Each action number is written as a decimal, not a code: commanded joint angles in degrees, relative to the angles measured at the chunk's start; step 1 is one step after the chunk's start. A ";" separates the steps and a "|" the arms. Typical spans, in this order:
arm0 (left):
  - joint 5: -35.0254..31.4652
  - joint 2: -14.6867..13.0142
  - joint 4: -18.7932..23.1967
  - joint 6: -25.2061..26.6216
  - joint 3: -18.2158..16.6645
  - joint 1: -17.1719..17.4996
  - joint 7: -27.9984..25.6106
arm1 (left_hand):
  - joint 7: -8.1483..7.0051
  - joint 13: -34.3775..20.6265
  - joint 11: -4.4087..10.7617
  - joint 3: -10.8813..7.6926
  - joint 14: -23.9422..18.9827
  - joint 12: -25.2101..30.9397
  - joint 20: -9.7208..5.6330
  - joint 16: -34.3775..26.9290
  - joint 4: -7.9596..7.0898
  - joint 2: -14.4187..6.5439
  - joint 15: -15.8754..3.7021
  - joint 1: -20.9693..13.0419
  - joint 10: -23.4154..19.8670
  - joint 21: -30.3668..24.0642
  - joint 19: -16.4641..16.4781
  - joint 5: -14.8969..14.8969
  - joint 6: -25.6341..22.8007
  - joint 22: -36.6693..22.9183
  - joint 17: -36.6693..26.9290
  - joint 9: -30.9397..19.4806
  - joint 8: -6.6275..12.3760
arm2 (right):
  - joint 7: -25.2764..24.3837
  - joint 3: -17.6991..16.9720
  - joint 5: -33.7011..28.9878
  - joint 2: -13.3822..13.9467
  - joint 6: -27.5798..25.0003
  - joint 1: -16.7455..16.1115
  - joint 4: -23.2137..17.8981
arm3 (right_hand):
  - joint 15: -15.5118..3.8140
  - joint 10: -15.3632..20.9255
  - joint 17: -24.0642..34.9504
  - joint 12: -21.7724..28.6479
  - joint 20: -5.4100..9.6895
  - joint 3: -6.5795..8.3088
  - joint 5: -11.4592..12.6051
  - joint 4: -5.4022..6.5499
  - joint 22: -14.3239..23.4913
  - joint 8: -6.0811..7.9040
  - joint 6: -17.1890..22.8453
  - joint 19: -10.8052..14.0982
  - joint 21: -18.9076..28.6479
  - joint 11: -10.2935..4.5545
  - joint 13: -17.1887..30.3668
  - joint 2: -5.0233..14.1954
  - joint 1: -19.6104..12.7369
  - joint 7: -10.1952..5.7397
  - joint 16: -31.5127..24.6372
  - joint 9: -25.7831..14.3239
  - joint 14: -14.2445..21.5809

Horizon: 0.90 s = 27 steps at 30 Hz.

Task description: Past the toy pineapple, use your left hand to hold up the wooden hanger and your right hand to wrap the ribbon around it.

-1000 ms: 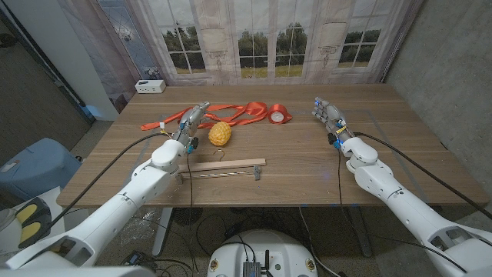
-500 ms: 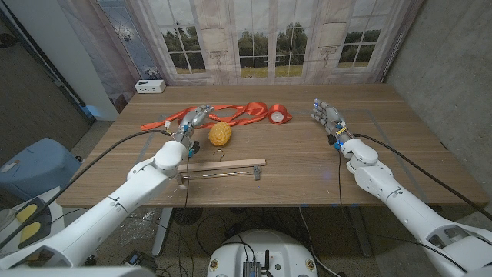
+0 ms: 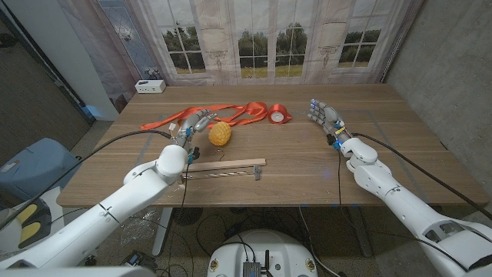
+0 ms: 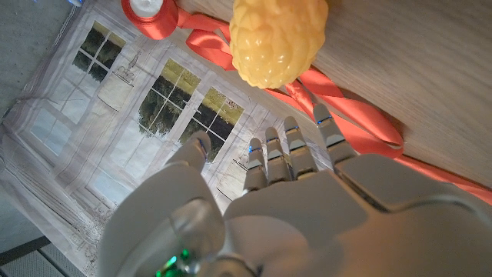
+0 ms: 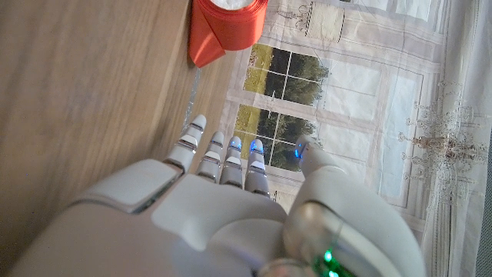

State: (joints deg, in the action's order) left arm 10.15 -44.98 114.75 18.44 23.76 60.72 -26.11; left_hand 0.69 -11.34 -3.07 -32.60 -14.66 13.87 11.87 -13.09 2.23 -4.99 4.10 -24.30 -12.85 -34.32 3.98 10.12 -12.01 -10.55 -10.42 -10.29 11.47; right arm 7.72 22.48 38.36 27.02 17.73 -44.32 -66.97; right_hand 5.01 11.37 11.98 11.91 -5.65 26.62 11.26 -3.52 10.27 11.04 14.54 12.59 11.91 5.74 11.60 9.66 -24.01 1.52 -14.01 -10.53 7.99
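A yellow toy pineapple [image 3: 220, 134] [image 4: 278, 35] stands mid-table. Nearer the front edge lies the wooden hanger [image 3: 223, 166], its metal hook pointing toward the pineapple. Red ribbon [image 3: 231, 113] [image 4: 338, 108] trails loose across the table behind the pineapple and ends at its spool [image 3: 278, 115] [image 4: 148, 14] [image 5: 224, 25]. My left hand [image 3: 194, 125] [image 4: 292, 192] hovers just left of the pineapple over the ribbon, fingers apart and holding nothing. My right hand [image 3: 327, 117] [image 5: 223, 192] is raised to the right of the spool, fingers spread and empty.
A small white box [image 3: 150, 86] sits at the table's far left corner. A curtain printed with windows [image 3: 284, 38] hangs behind the table. Bare wood [image 3: 323, 169] spreads between the hanger and my right arm.
My left hand has moved toward the pineapple, a little nearer the front edge. My right hand has barely shifted.
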 commanded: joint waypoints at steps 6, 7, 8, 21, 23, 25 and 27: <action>-5.17 -2.56 10.68 16.84 0.42 3.11 -2.84 | -0.13 -0.14 0.55 -0.25 -0.21 0.05 0.07 0.42 1.43 0.73 -0.72 -0.76 -0.42 0.40 0.09 -0.11 -1.25 -0.09 -0.11 -0.10 0.12 | 2.64 0.16 0.62 -0.27 0.81 0.50 1.68 | 0.04 0.58 0.23 0.52 -0.28 0.16 0.56 -0.40 0.20 0.34 0.43 0.03 0.26 -0.17 0.17 -0.63 -0.17 0.20 -0.26 -0.15 0.62; -5.32 -2.59 11.14 17.68 0.50 3.14 -2.91 | -0.14 -0.15 0.59 -0.26 -0.21 0.06 0.10 0.43 1.52 0.74 -0.73 -0.82 -0.49 0.43 0.07 -0.10 -1.33 -0.09 -0.11 -0.10 0.14 | 2.74 0.14 0.63 -0.23 0.88 0.45 1.67 | 0.05 0.55 0.24 0.51 -0.28 0.16 0.56 -0.41 0.20 0.35 0.44 0.02 0.26 -0.17 0.17 -0.63 -0.17 0.19 -0.27 -0.15 0.63; -5.42 -2.69 11.67 18.60 0.58 3.15 -2.88 | -0.16 -0.16 0.55 -0.37 -0.26 0.06 0.12 0.45 1.81 0.63 -0.73 -1.11 -0.57 0.47 0.12 -0.05 -1.57 -0.10 -0.11 -0.11 0.19 | 2.79 0.13 0.63 -0.18 0.90 0.41 1.62 | 0.09 0.56 0.24 0.51 -0.29 0.16 0.56 -0.42 0.21 0.34 0.44 0.01 0.25 -0.14 0.18 -0.62 -0.17 0.18 -0.26 -0.15 0.61; -6.67 -3.44 17.97 31.61 2.82 2.23 -2.73 | -0.12 -0.23 1.39 -0.65 -1.23 0.25 0.23 0.33 4.53 0.08 -1.67 -3.44 -2.04 0.99 0.27 0.16 -3.90 -0.13 -0.20 -0.19 0.53 | 4.17 0.06 0.86 -0.18 1.43 1.00 2.83 | 0.12 0.57 0.33 0.45 -0.26 0.07 0.61 -0.63 0.22 0.31 0.54 0.02 0.26 -0.15 0.21 -0.59 -0.19 0.13 -0.25 -0.16 0.59; -6.58 -3.76 18.89 33.37 3.10 2.05 -2.47 | -0.16 -0.23 1.43 -0.65 -1.36 0.24 0.28 0.32 4.90 0.12 -1.79 -3.75 -2.15 1.07 0.27 0.17 -4.30 -0.14 -0.20 -0.20 0.61 | 4.42 0.03 0.96 -0.32 1.60 1.12 3.22 | 0.11 0.57 0.34 0.44 -0.25 0.06 0.62 -0.65 0.23 0.30 0.54 0.00 0.26 -0.16 0.21 -0.58 -0.19 0.08 -0.25 -0.16 0.60; -6.53 -4.18 19.86 35.34 3.50 1.71 -2.14 | -0.16 -0.23 1.58 -0.64 -1.42 0.23 0.29 0.33 5.16 0.16 -2.03 -3.97 -2.24 1.11 0.31 0.18 -4.42 -0.14 -0.19 -0.21 0.59 | 4.64 0.02 1.03 -0.45 1.77 1.23 3.61 | 0.09 0.59 0.36 0.44 -0.28 0.05 0.63 -0.68 0.23 0.29 0.56 -0.02 0.25 -0.16 0.22 -0.57 -0.19 0.15 -0.26 -0.17 0.62; -6.36 -4.53 20.70 37.09 3.84 1.34 -1.80 | -0.10 -0.23 1.65 -0.66 -1.42 0.17 0.29 0.37 5.46 0.17 -2.18 -4.26 -2.20 1.15 0.36 0.19 -4.45 -0.14 -0.19 -0.22 0.55 | 4.89 0.01 1.11 -0.59 1.95 1.33 4.00 | 0.12 0.58 0.37 0.43 -0.28 0.03 0.63 -0.71 0.23 0.27 0.53 -0.03 0.25 -0.19 0.22 -0.56 -0.19 0.13 -0.25 -0.17 0.61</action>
State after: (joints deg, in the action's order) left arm 4.27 -48.24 130.61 43.53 25.96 63.13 -28.80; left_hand 0.64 -11.33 -1.43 -33.10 -15.68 13.87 11.86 -12.64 7.14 -4.88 2.45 -27.76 -14.50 -33.26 3.98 10.12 -16.00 -10.53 -10.55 -10.27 11.47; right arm 11.37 22.57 39.09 26.88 18.99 -43.60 -64.66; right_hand 5.32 11.36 12.13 11.91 -5.65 26.63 11.70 -3.98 10.26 11.04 14.75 12.59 11.91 5.73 11.59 9.67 -24.00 1.74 -14.01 -10.53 8.30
